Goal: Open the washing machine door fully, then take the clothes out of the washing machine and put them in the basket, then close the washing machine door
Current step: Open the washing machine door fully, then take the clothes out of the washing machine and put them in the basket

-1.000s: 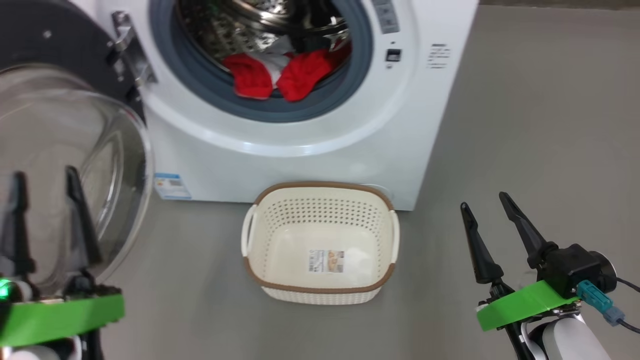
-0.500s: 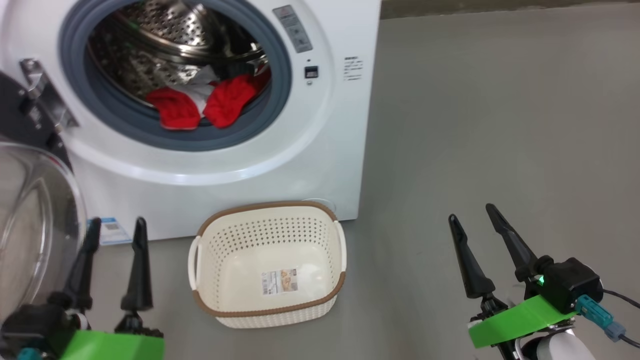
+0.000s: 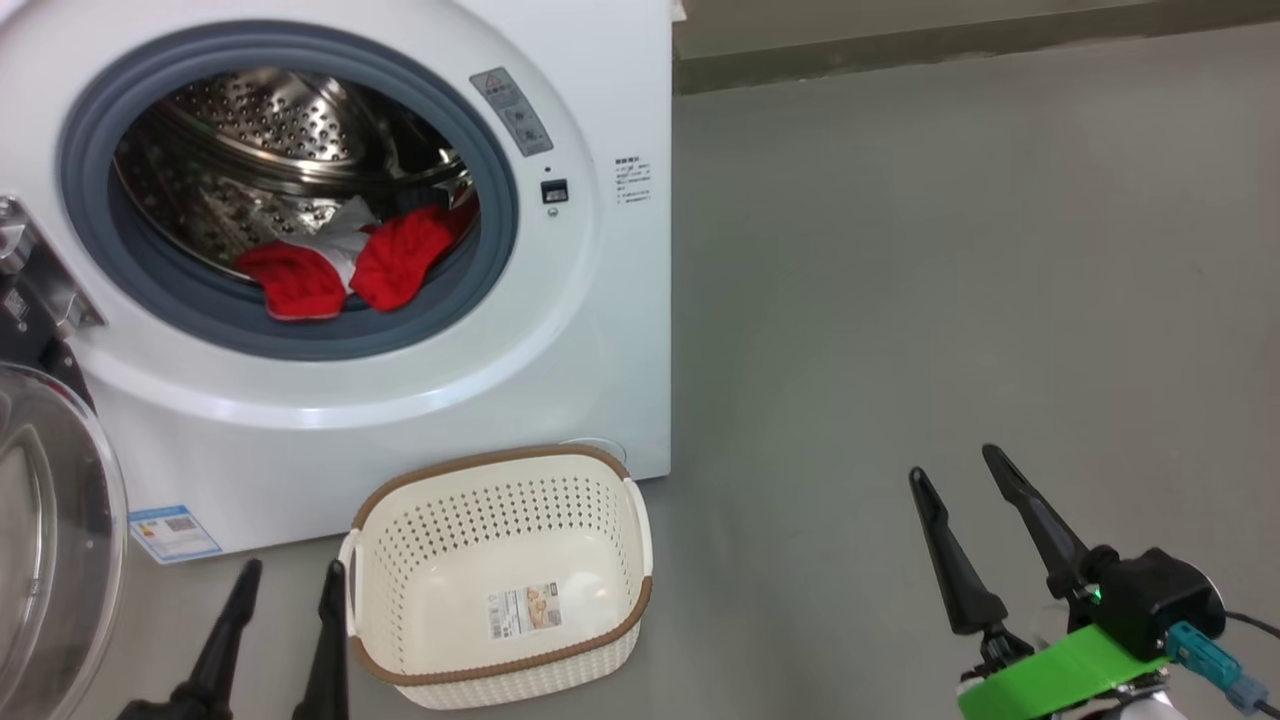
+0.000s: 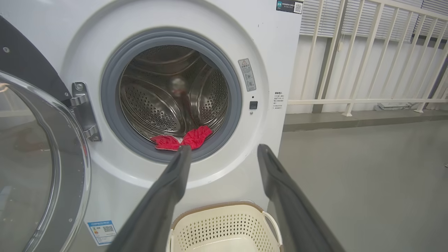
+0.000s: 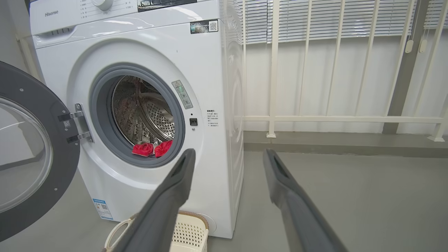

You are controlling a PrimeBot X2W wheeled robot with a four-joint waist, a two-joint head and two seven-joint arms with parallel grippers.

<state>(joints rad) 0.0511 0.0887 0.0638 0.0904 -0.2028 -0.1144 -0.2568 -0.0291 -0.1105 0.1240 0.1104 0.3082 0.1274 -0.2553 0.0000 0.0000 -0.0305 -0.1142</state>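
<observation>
Black fingers come first: our left pincer (image 3: 293,568) stands spread wide with nothing in it, low in the head view, just beside the left end of the basket (image 3: 500,456). A second ago those fingers stood in front of the glass bowl of the washing machine door (image 3: 55,560); now they are clear of it, between door and basket. Our right pincer (image 3: 953,462) is likewise wide apart and empty over the bare floor (image 3: 950,250), well to the right of the machine, much where it was.

The whole head picture has slid, so we take it that our head has turned, not that the basket or machine has moved. The basket sits empty but for its paper label, just in front of the foot of the washing machine (image 3: 590,330). The door hangs swung out to the left on its hinge. Further in, the clothes (image 3: 400,260) lie as before at the drum's front lip, partly over the grey-blue ring.

We judge the door step done and the reach for the clothes next; in its wrist view the left pincer already points at them.
</observation>
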